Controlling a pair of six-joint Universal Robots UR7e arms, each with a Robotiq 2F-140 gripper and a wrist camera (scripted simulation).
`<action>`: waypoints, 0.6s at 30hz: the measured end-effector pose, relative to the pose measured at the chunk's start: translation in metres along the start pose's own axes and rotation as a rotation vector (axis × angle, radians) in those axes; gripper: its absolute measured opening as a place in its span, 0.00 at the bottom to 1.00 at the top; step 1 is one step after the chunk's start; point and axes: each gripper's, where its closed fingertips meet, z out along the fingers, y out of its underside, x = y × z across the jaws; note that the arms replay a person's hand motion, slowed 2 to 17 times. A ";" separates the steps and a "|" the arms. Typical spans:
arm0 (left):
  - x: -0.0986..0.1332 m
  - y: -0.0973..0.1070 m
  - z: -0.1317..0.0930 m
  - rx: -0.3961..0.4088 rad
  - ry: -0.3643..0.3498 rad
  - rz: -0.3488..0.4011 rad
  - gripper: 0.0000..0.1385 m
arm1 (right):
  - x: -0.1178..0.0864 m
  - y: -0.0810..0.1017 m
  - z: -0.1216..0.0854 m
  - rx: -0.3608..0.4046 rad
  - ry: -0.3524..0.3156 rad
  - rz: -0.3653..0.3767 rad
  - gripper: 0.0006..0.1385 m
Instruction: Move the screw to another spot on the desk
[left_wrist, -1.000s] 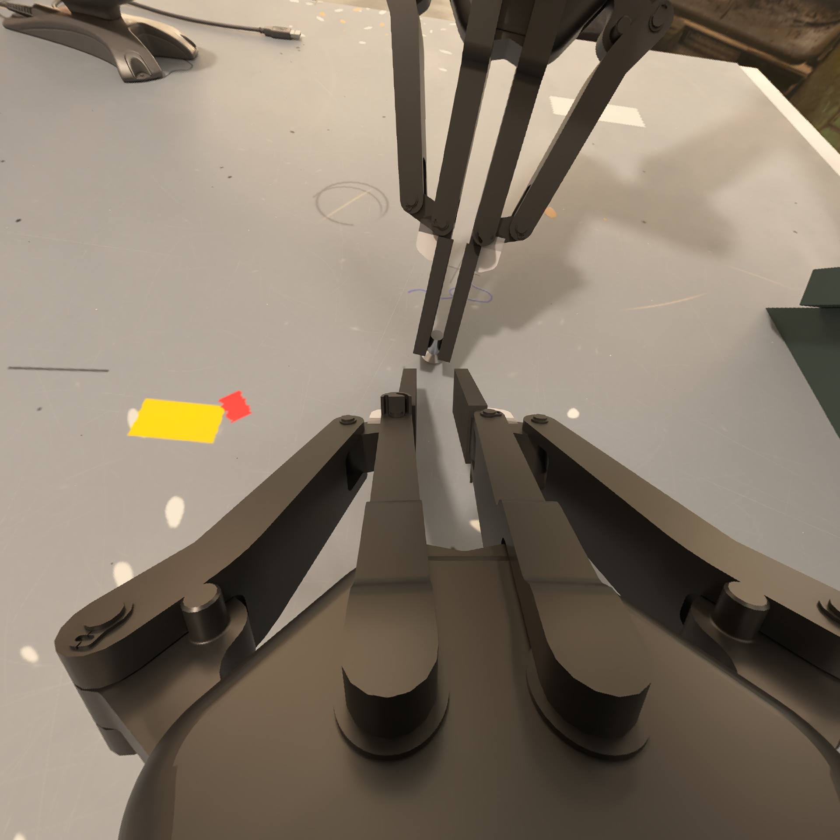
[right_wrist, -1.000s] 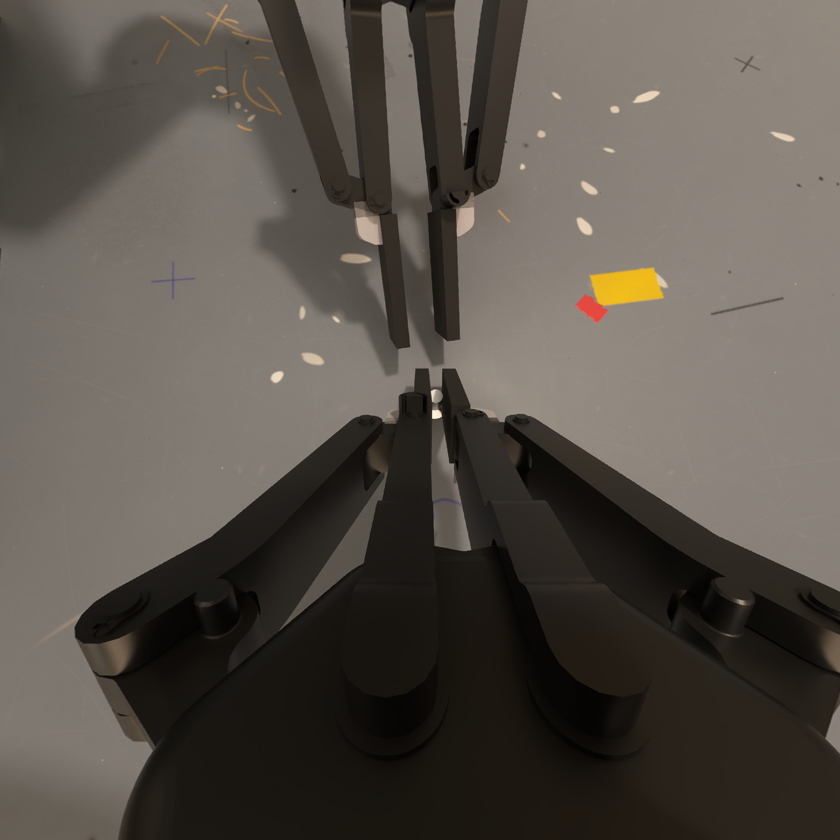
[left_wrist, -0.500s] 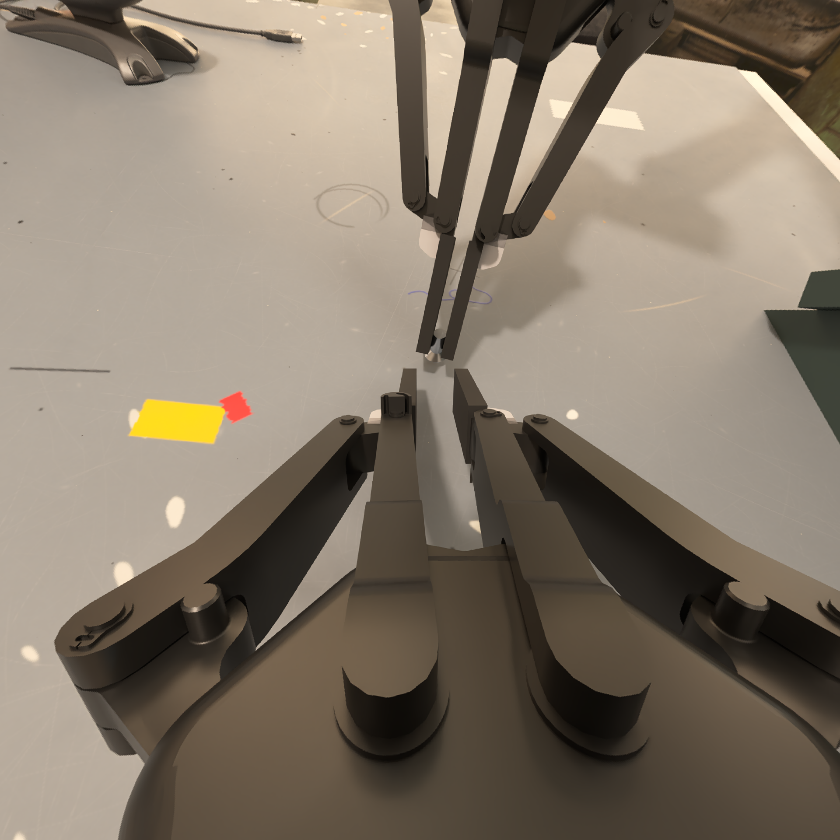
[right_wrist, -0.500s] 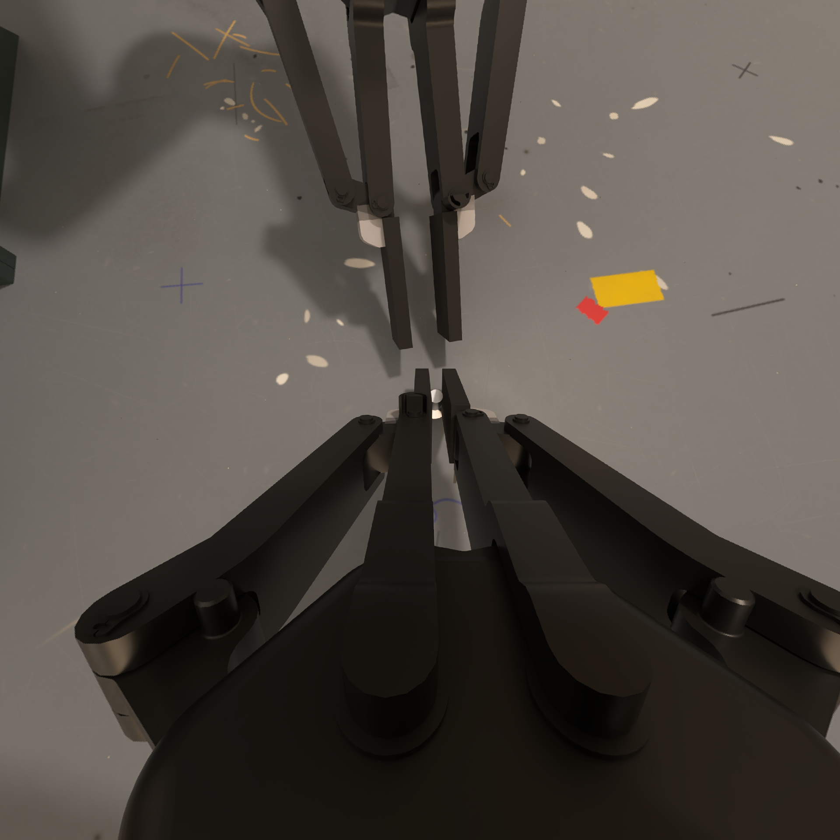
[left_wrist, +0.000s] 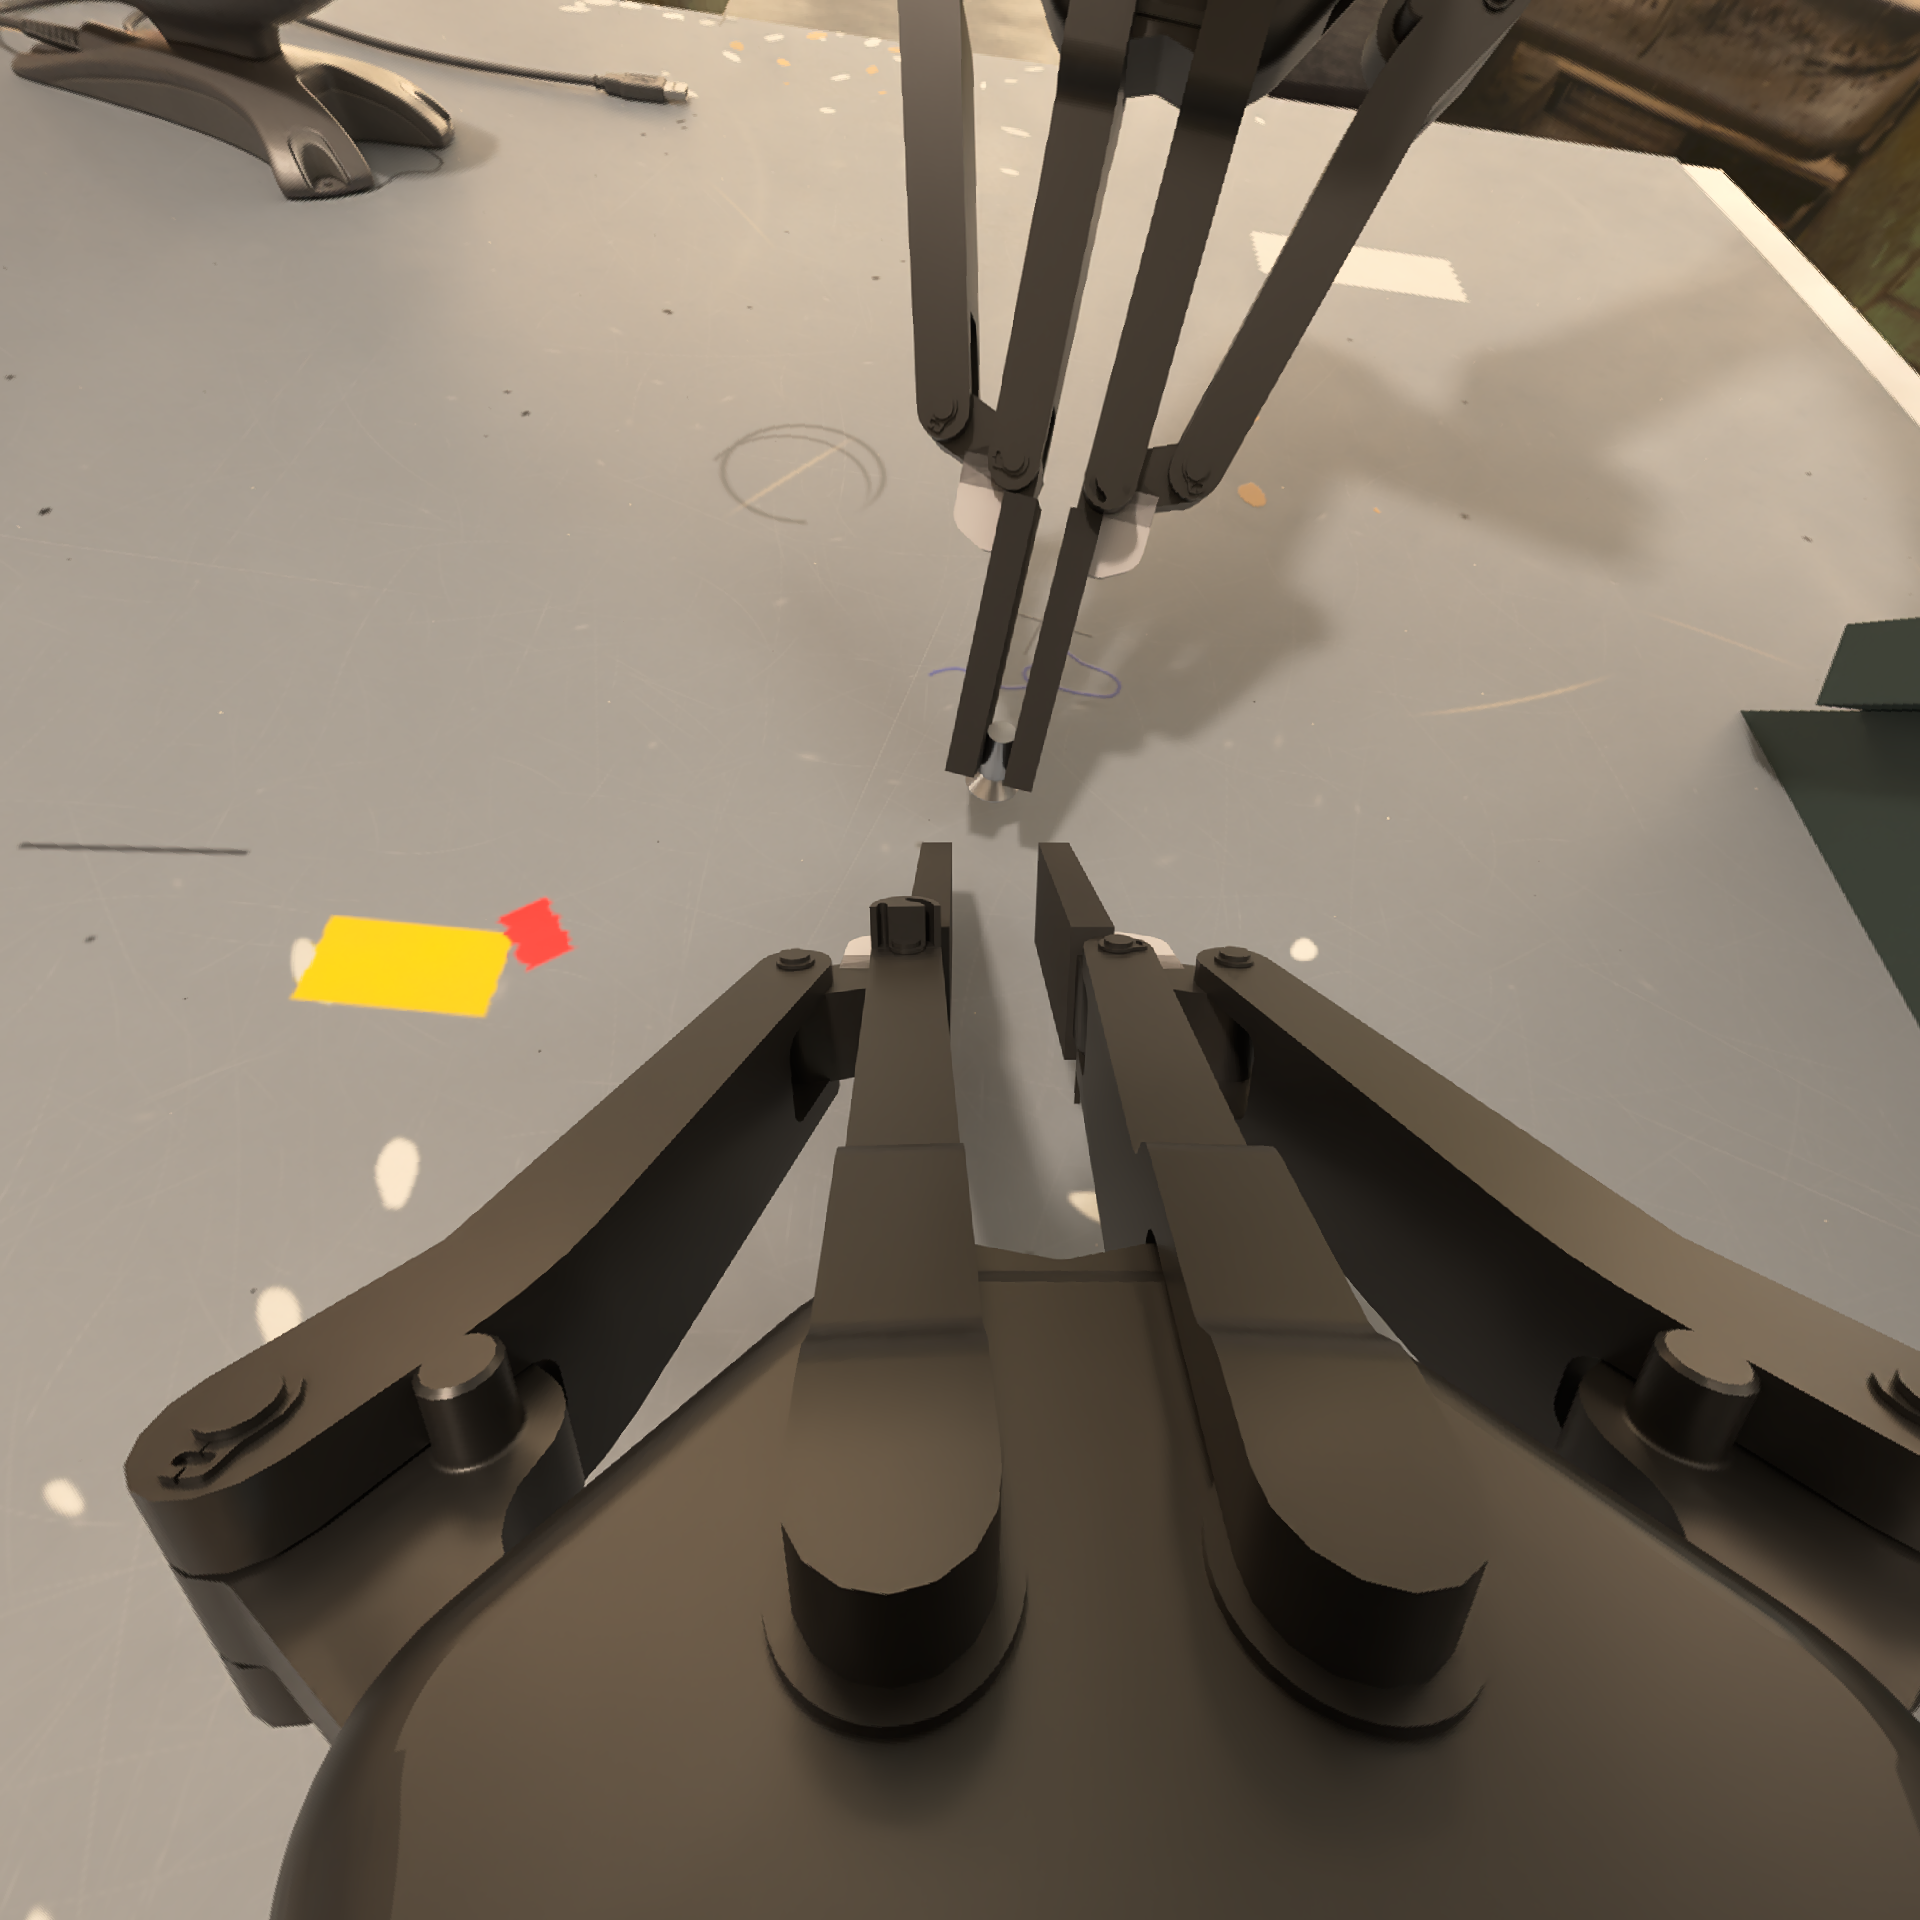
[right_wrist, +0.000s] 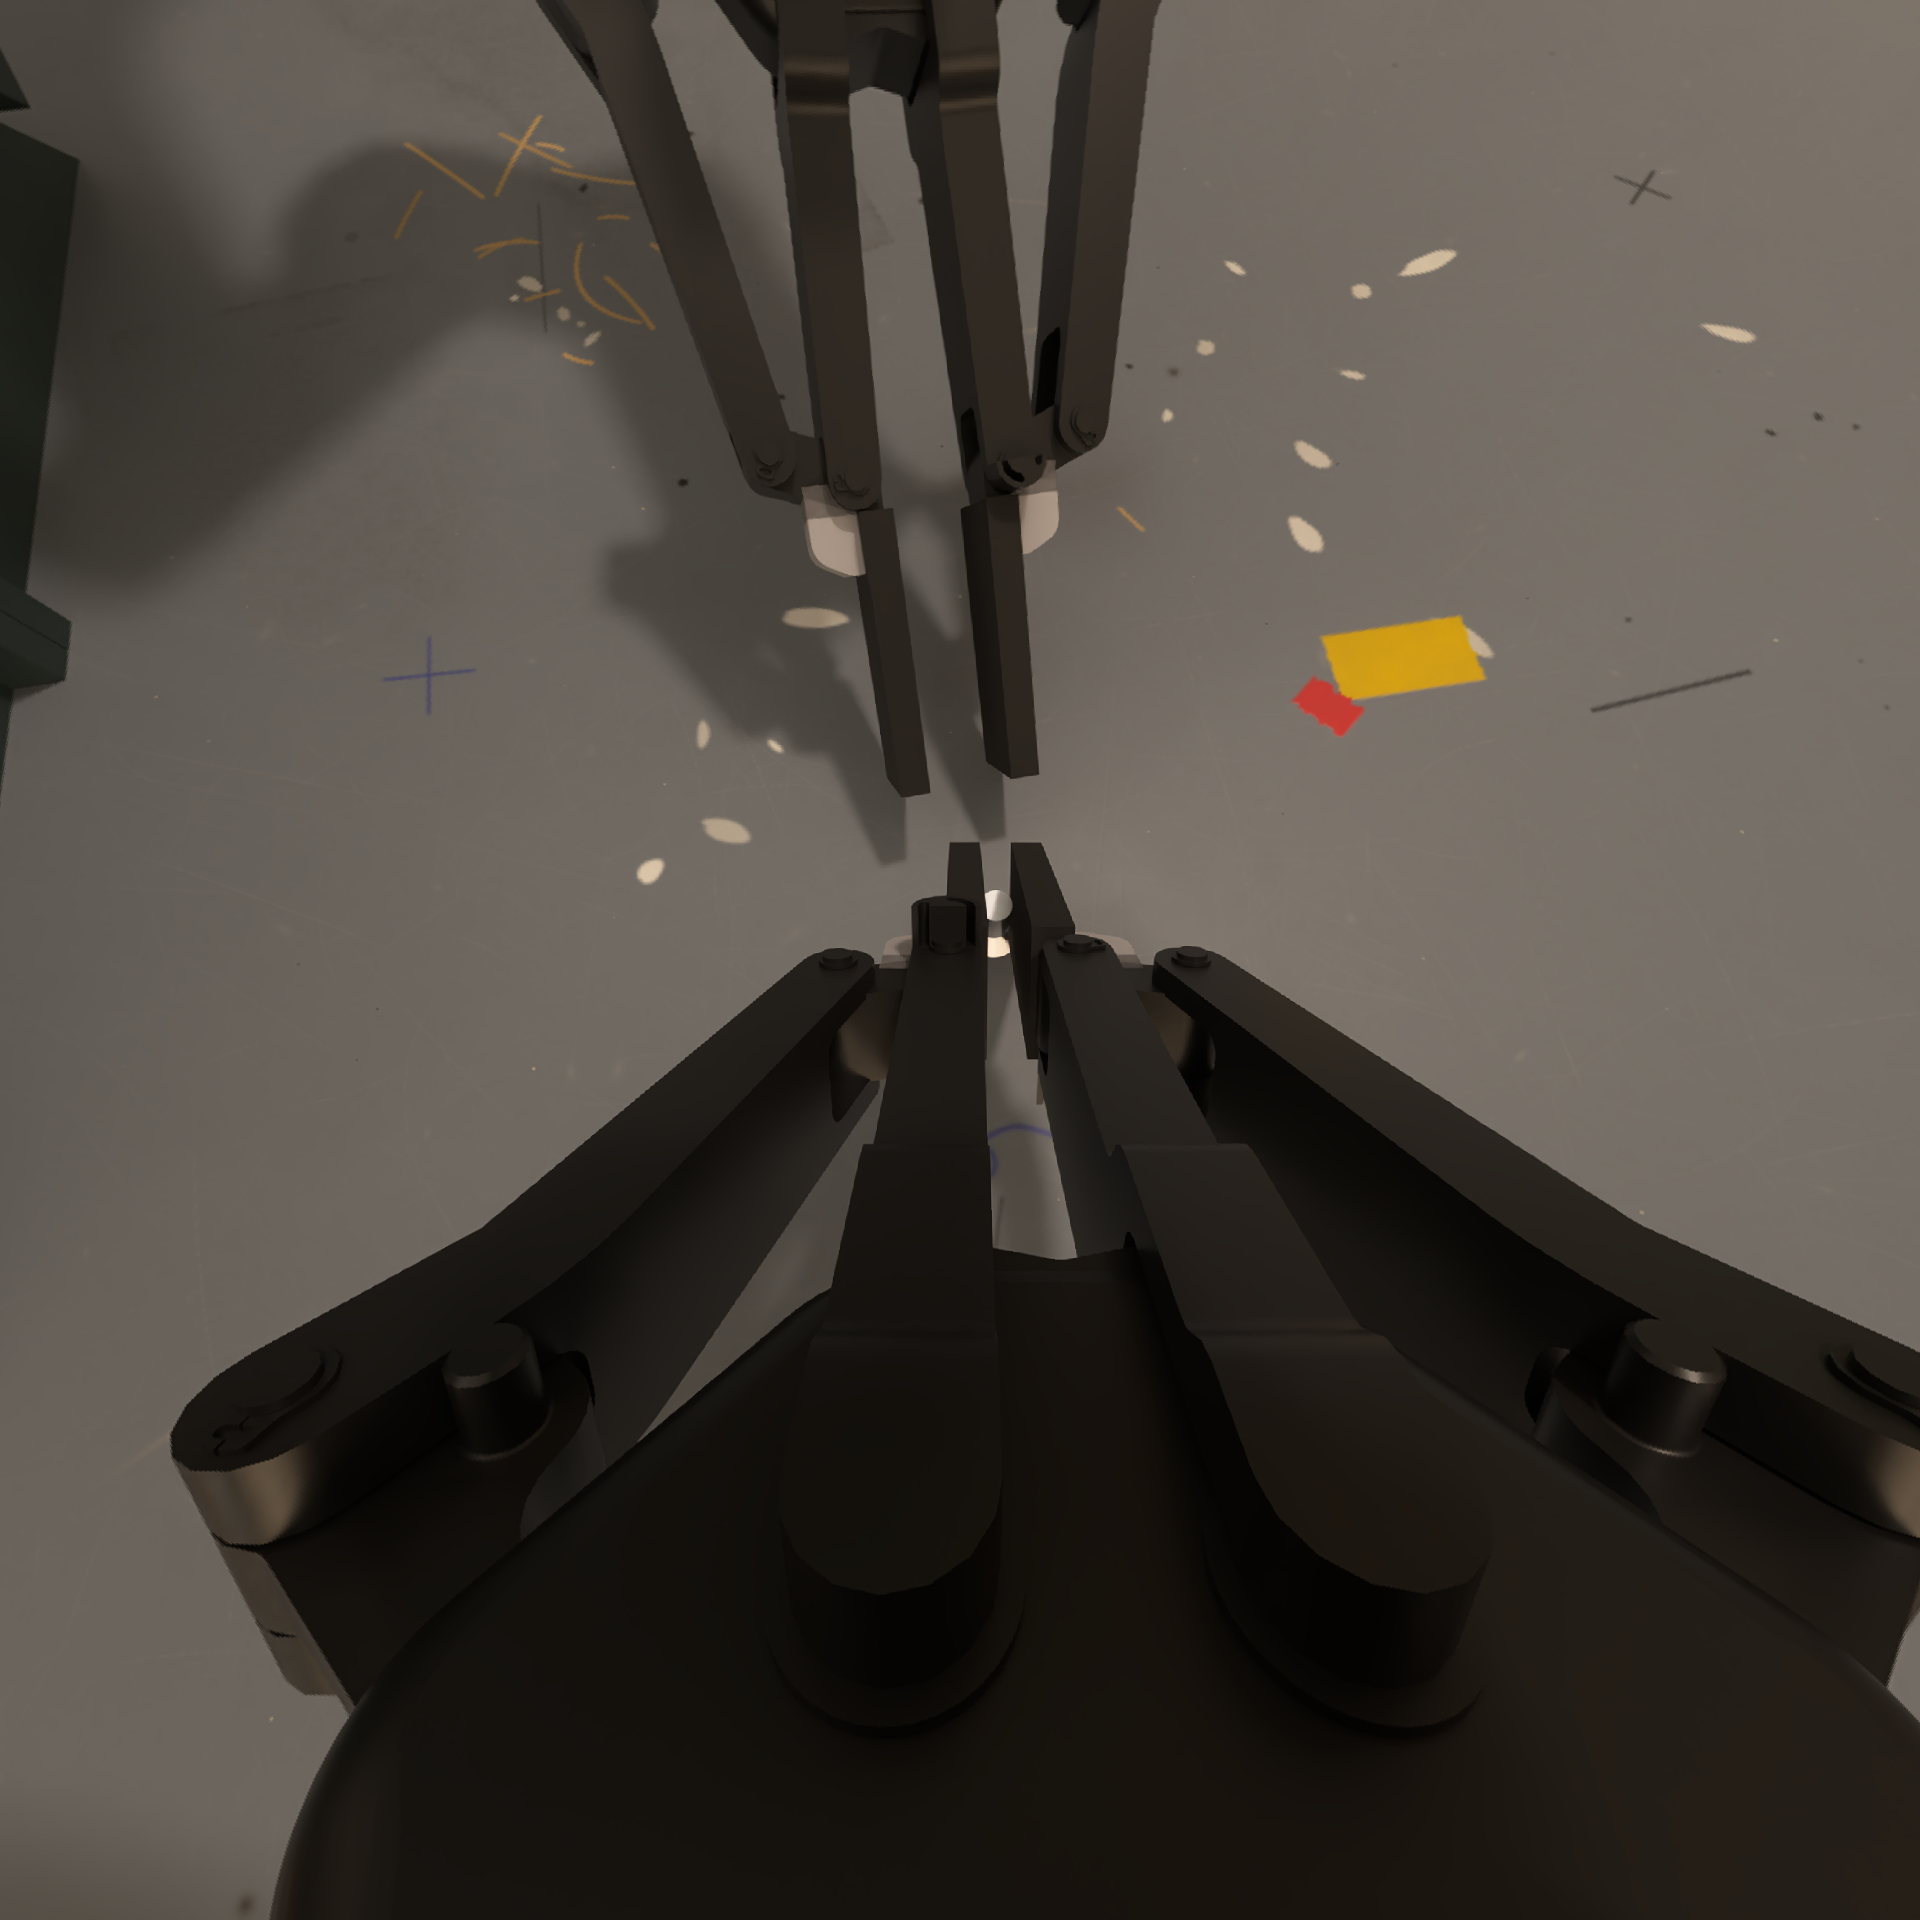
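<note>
Left hand (left_wrist: 992, 852): nearest to you in the left wrist view, low over the surface (left_wrist: 520, 623), fingers parted with a narrow gap and nothing between them; it is released. In the right wrist view you see the same hand (right_wrist: 961, 784) at 12 o'clock, pointing down at the right hand's tips.
Right hand (right_wrist: 995, 854): your right wrist view shows its fingers drawn close around the screw; it is grasping the screw. In the left wrist view it (left_wrist: 992, 774) hangs at 12 o'clock, just beyond the left hand's tips, near upright.
Screw (left_wrist: 994, 769): small, silver, pinched between the right hand's fingertips, head down and poking out below them, clear of the surface as far as you can tell. In the right wrist view it (right_wrist: 997, 906) shows as a bright spot between the pads.
Yellow patch (left_wrist: 400, 964): flat on the surface at 9 o'clock from the left hand, with a red scrap (left_wrist: 536, 933) touching its right corner. The right wrist view puts both at 2 o'clock (right_wrist: 1401, 657).
Dark green block (left_wrist: 1860, 748): at 3 o'clock, on the surface's right side, cut by the frame edge.
Pencilled circle (left_wrist: 800, 473): drawn on the surface at 11 o'clock, beyond the screw.
Grey stand (left_wrist: 229, 114): far corner at 10 o'clock, with a cable (left_wrist: 582, 78) trailing right of it.
</note>
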 end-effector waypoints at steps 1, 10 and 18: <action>0.000 0.000 0.000 0.001 0.000 0.000 0.16 | 0.001 0.000 -0.001 0.002 0.005 0.002 0.05; 0.001 -0.002 0.000 0.008 0.005 -0.005 0.16 | 0.007 -0.001 -0.005 0.045 0.022 0.052 0.05; 0.002 -0.002 0.000 0.008 0.009 -0.003 0.16 | 0.007 0.001 -0.002 0.044 0.009 0.076 0.05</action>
